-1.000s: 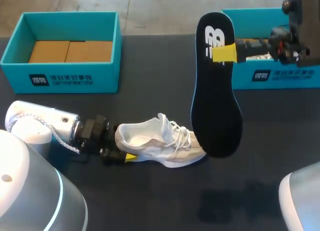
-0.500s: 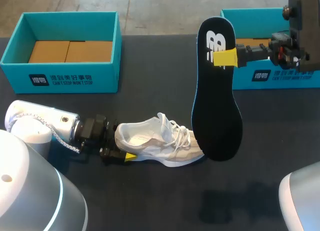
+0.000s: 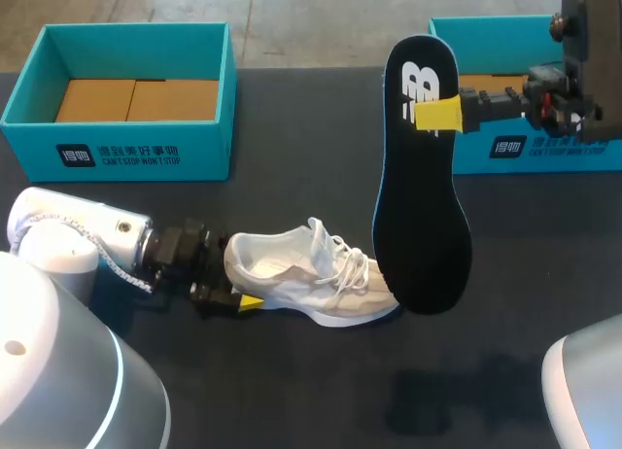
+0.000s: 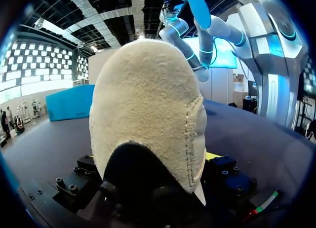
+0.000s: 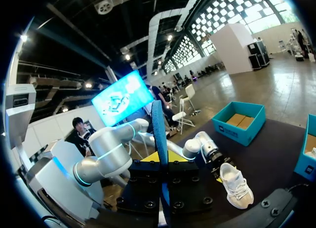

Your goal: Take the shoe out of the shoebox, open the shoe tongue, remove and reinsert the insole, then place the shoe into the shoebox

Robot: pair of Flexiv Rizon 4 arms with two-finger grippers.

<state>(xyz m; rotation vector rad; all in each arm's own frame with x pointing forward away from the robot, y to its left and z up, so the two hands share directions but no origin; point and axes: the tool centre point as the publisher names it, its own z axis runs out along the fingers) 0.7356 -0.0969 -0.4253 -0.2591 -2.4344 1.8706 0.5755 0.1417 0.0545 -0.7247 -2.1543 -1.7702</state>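
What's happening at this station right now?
Mid insole step. The left gripper is shut on the heel of the white shoe, which lies on its sole on the table. The right gripper pinches the black insole near one end and holds it up in the air, out of the shoe, with its lower end by the toe. The left teal shoebox and right teal shoebox sit open at the back, with no shoe in the left one.

This is a robot lab bench, no question: a dark desk, the pale left arm sweeping in low from one side, the right arm from the other, and a left shoebox and right shoebox, both teal, staged at the far corners.
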